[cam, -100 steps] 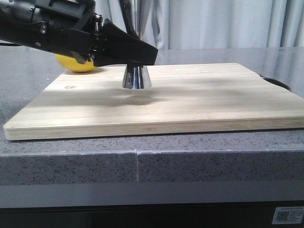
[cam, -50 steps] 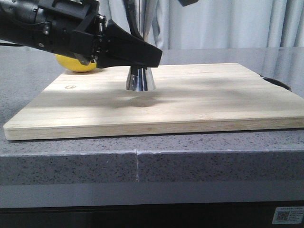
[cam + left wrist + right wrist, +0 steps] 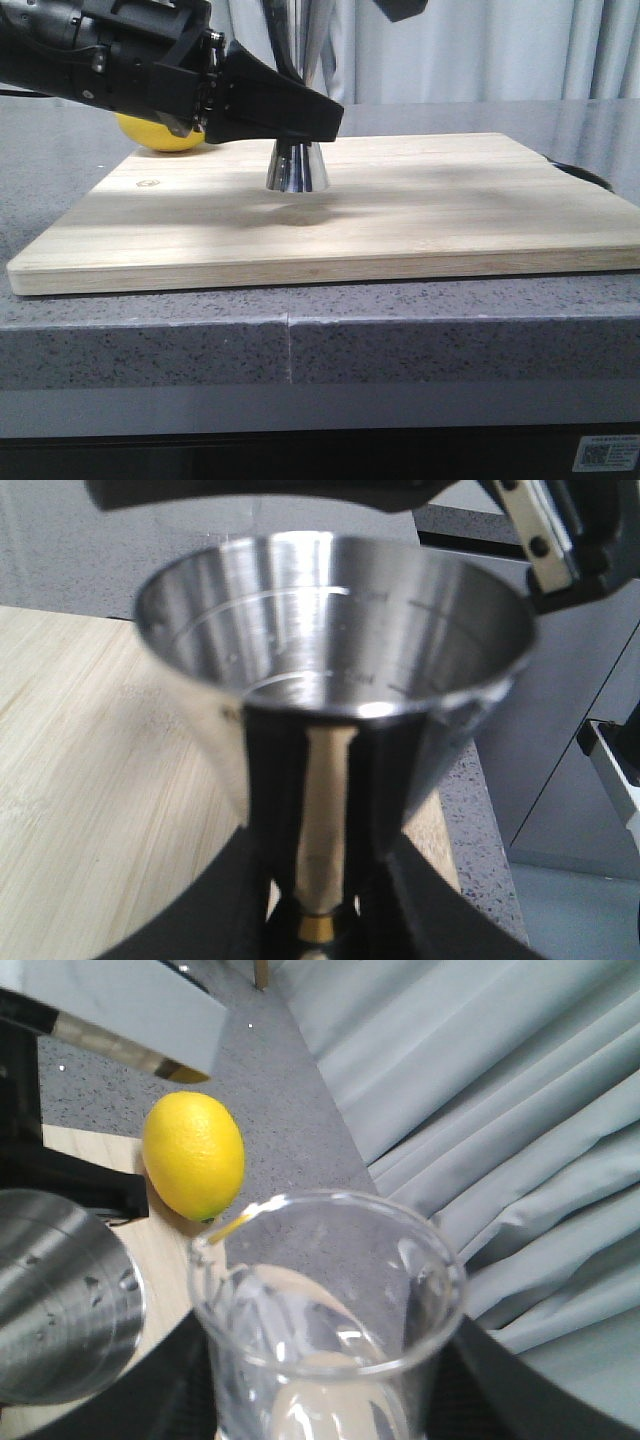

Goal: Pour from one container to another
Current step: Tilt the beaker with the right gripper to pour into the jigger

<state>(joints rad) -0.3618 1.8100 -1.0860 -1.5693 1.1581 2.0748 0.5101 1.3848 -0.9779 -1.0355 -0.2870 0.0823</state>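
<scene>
Low front view across board [image 3: 330, 215], both wrist views close on jigger [image 3: 335, 695].

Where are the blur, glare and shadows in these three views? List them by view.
Left wrist view: jigger rim soft, bright glare streaks inside, fingers blurred. Right wrist view: beaker out of focus, lemon sharper. Front view: soft shadows on the cutting board under the left gripper.

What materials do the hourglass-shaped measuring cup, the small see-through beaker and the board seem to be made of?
Shiny hourglass-shaped jigger: probably polished steel; mirror-like reflections, engraved lines inside.
Small clear beaker: looks like glass, possibly clear plastic; transparent with bright highlights.
Pale rectangular cutting board: likely bamboo or wood; visible grain strips, matte.
</scene>
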